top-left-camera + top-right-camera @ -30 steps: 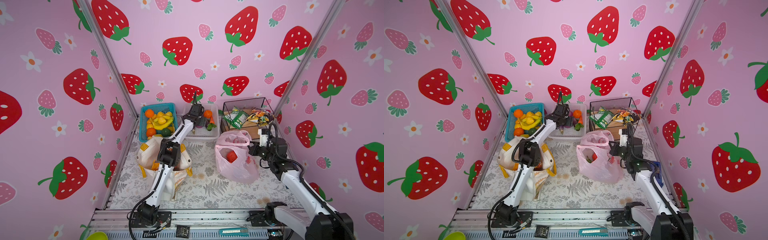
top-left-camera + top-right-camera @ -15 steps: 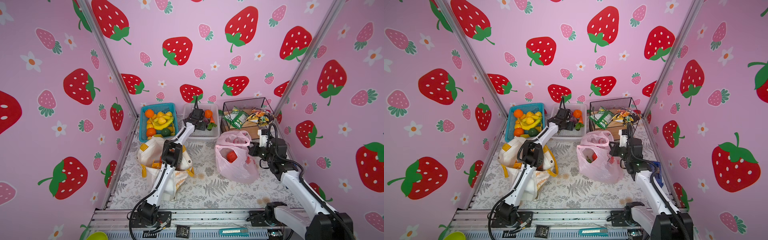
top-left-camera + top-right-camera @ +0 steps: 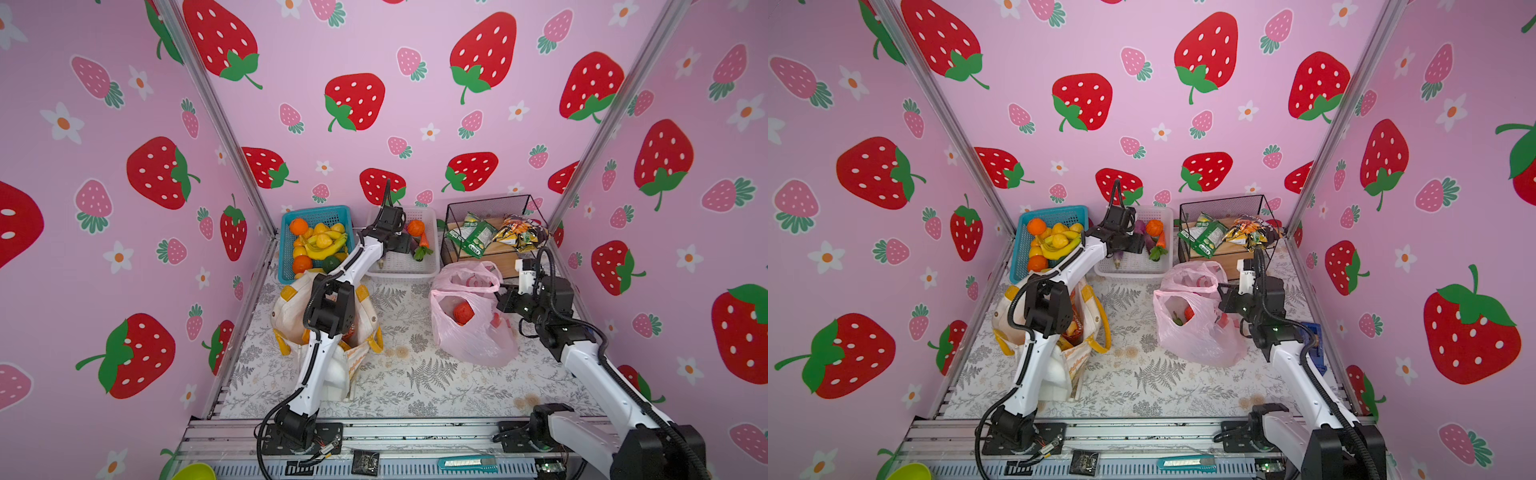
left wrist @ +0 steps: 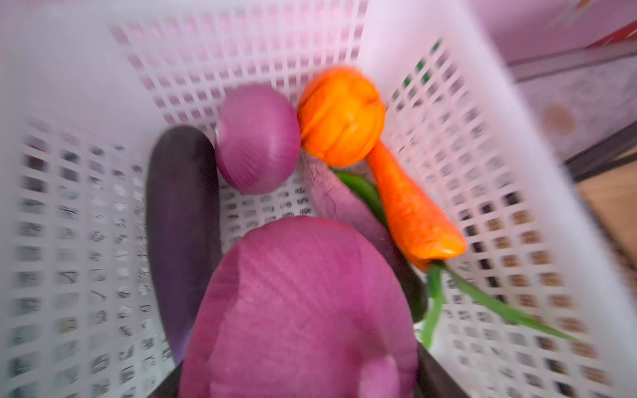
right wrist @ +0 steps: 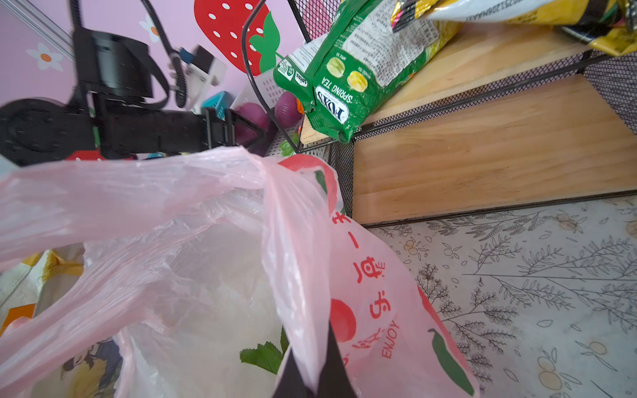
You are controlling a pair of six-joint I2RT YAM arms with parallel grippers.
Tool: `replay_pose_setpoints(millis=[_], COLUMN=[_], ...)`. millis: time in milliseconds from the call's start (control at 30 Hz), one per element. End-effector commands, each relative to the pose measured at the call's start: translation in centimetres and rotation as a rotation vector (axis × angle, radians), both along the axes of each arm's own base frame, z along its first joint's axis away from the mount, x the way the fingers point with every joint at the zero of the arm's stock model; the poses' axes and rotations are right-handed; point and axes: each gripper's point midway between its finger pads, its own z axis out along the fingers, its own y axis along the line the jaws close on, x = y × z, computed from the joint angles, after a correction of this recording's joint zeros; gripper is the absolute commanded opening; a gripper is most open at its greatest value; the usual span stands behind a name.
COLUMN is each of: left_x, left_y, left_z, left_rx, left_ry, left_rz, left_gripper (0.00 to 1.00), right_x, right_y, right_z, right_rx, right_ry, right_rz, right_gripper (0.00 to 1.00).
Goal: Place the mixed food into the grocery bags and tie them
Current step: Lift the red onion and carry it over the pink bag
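Note:
My left gripper point(image 3: 405, 245) reaches into the white basket point(image 3: 403, 270) at the back. In the left wrist view it point(image 4: 300, 379) is shut on a big purple onion point(image 4: 303, 310), with dark fingers point(image 4: 434, 375) showing on both sides. Beyond it lie a second onion point(image 4: 256, 138), a dark eggplant point(image 4: 182, 224), an orange pumpkin point(image 4: 341, 113) and a carrot point(image 4: 406, 203). My right gripper point(image 3: 500, 297) point(image 5: 312, 375) is shut on the rim of the pink plastic bag point(image 3: 473, 332), holding its mouth open. A red tomato point(image 3: 462, 312) lies inside. The cream tote point(image 3: 291, 316) sits under my left arm.
A black wire basket point(image 3: 486, 203) at the back right holds green packets point(image 3: 473, 239) and yellow snack packets point(image 3: 519, 235). A blue basket point(image 3: 286, 249) of oranges, lemons and bananas stands at the back left. Pink walls close in on three sides.
My left gripper has risen a little in the white basket, shifted slightly right, and narrowed onto the purple onion. The right arm and the pink bag have stayed put.

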Motion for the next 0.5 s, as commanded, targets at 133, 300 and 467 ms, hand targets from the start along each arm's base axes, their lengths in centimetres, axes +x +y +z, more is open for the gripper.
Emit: replay_pose_setpoints(millis=[133,300,467], left_x=[-7.2,-16.1,-23.4], left_y=[-1.7,-2.0,-3.7], left_z=[9.8,10.2,7.7], left_rx=[-0.113,-0.181,-0.176], left_ry=[-0.146,-0.15,-0.093], left_rz=[-0.07,-0.112,-0.202], left_gripper=[0.39,0.38,0.38], right_x=[-0.2,-0.3,-0.3], right_y=[0.0,0.0,0.4], right_z=[0.7,1.0,1.8], right_rx=[0.014,0.021,0.044], right_ry=[-0.028,-0.038,-0.057], right_rz=[0.003,0.001,0.021], right_gripper=[0.0,0.0,0.0])
